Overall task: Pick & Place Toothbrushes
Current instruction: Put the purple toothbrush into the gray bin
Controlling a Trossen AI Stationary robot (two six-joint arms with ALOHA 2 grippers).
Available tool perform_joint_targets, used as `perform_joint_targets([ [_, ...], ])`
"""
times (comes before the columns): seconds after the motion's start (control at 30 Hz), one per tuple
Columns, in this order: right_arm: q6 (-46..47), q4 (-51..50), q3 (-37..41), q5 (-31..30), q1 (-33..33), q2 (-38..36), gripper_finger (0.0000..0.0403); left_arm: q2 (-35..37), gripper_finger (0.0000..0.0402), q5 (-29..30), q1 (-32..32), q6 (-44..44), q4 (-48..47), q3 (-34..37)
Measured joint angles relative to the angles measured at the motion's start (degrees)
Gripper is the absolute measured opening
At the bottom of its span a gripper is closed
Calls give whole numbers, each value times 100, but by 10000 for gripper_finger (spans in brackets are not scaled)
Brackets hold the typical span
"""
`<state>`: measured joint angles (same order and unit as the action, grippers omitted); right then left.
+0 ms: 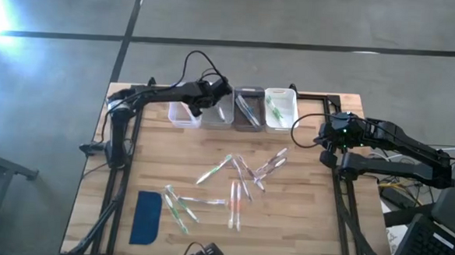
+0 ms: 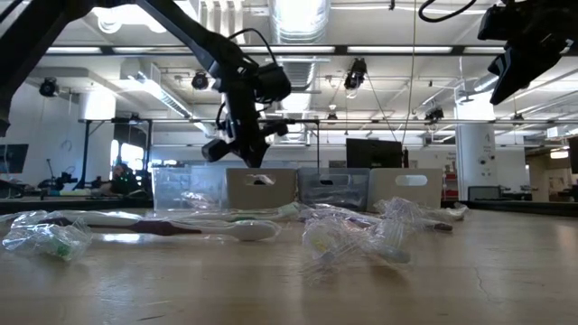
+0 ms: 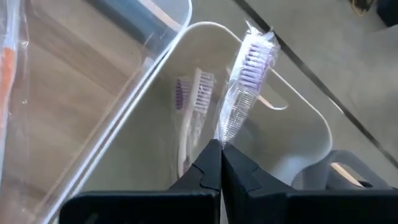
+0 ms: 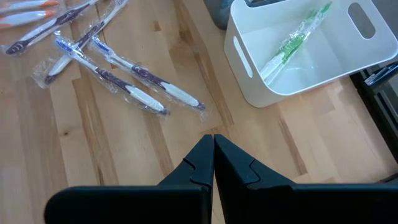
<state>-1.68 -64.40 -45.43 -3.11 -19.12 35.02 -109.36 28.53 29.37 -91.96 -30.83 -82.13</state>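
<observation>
Many toothbrushes (image 1: 236,183) lie loose on the wooden worktop (image 1: 316,218), most of them in clear wrappers and scattered around its middle, while a few are already sorted into the row of bins at the far edge. The step in hand is, as I judge it, the placing of one brush: the left pincer (image 3: 221,149) is closed on the wrapper end of a purple-bristled toothbrush (image 3: 245,81) and holds it over the second bin (image 3: 273,130) from the left, where another purple brush (image 3: 189,102) already lies inside. Beside this bin stands a clear bin (image 3: 93,93). In the high view the left arm reaches over the left part of the bin row. The right pincer (image 4: 213,146) is closed and holds nothing; it hangs over bare wood, near the white bin with a green toothbrush (image 4: 289,43) and just beside a small group of blue and purple brushes (image 4: 118,78). The next move probably calls for the left pincer to go lower into the bin and open, so the brush falls flat and does not lean on the wall. After that, many brushes remain to pick.
</observation>
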Motion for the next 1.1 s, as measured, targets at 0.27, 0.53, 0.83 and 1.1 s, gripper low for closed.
perform_joint_targets([
  [0.27, -1, 0, 0, -2, 0, -1, 8, -2, 0, -312, 122, 32, 129, 263],
  [0.53, 0, 0, 0, -2, -1, 0, 8, -2, 5, -344, 140, 11, 455, 376],
  [0.83, -1, 0, 0, -2, -1, 0, 8, -2, 63, -299, 140, 160, 584, 376],
  [1.1, -1, 0, 0, -2, 0, 1, 8, -2, 128, -452, 133, 287, 592, 376],
])
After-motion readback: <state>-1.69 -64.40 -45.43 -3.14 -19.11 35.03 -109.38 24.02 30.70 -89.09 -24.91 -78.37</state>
